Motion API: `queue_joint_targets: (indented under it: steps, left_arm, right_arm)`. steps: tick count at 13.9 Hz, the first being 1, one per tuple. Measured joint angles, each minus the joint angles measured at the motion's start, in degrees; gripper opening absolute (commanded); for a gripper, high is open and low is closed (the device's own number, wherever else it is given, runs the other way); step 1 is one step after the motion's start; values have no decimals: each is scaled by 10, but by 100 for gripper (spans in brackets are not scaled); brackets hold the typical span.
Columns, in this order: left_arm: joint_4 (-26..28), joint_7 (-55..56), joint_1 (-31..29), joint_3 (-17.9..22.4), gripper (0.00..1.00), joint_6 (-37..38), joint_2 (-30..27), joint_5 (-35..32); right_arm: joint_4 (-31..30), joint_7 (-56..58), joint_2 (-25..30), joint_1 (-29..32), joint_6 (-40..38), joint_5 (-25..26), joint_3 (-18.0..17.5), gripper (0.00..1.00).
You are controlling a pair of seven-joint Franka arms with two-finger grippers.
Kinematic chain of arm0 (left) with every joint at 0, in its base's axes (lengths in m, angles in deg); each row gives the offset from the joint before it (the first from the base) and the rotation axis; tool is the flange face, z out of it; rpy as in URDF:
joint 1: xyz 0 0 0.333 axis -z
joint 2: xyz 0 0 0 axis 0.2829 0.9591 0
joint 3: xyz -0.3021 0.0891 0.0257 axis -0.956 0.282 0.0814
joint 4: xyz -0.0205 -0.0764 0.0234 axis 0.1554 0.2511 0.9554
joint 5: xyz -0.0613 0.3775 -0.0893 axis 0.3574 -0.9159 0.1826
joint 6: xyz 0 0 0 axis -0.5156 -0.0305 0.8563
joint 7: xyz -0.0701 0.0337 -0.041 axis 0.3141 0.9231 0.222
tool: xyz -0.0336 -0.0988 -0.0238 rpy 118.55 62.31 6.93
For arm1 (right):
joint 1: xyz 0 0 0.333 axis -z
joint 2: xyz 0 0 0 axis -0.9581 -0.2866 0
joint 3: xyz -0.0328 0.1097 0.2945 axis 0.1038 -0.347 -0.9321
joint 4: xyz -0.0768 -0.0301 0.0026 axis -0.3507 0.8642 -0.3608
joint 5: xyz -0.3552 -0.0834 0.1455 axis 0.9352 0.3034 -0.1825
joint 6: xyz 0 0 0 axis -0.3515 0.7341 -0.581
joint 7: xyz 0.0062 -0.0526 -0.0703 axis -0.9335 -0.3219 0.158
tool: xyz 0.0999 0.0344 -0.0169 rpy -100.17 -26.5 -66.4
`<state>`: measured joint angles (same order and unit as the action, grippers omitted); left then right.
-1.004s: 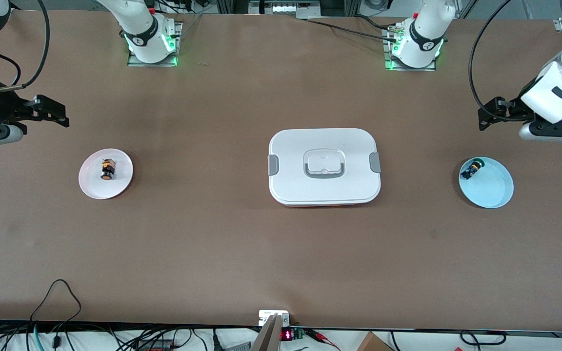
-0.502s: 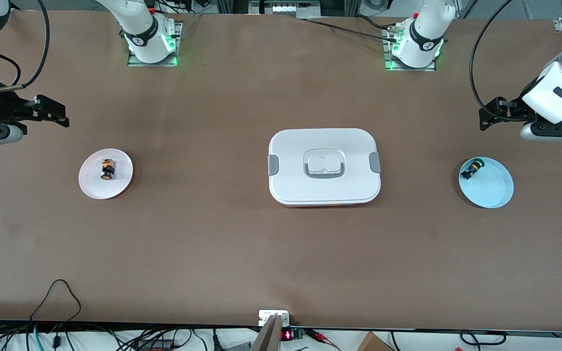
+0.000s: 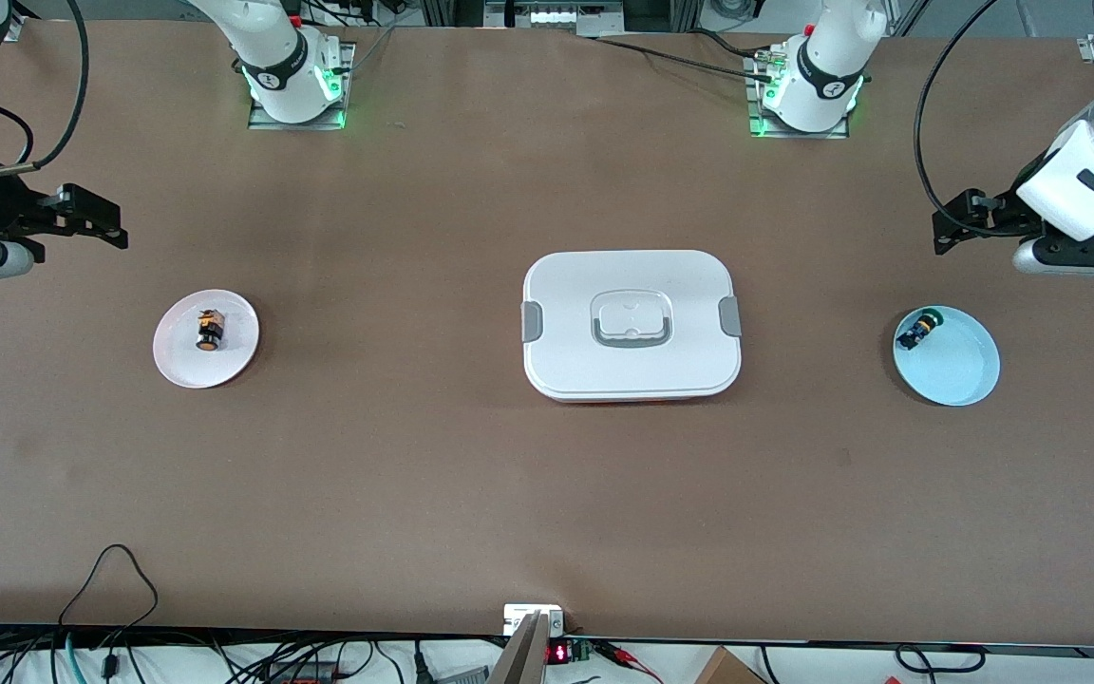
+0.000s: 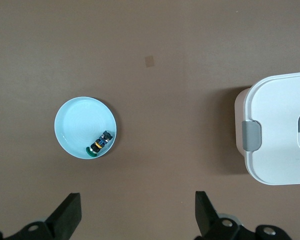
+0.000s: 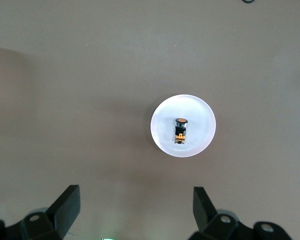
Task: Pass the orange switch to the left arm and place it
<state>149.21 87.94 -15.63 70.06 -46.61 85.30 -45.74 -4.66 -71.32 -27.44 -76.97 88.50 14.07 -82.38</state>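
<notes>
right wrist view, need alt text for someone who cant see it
An orange switch lies on its side on a small round white plate on the brown table. The right gripper hangs above with its jaws open, holding nothing.

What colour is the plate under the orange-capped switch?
Pale pink round plate, clearest in the right wrist view.

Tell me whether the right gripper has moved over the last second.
Yes. The right gripper has drifted slightly away from the white plate, toward the right arm's table end, jaws open.
</notes>
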Motion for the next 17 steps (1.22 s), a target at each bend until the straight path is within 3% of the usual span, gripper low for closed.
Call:
queue_joint_targets:
  steps: [3,10,17]
  left_arm:
    - [0,0,0,-1,100,0,0,0]
    - [-19,0,1,-4,100,6,0,0]
    - [-24,0,1,-5,100,23,0,0]
  right_arm:
    - [0,38,-3,-1,4,1,-2,100]
    - [1,569,-28,26,26,6,14,100]
    - [12,734,-43,30,27,14,15,100]
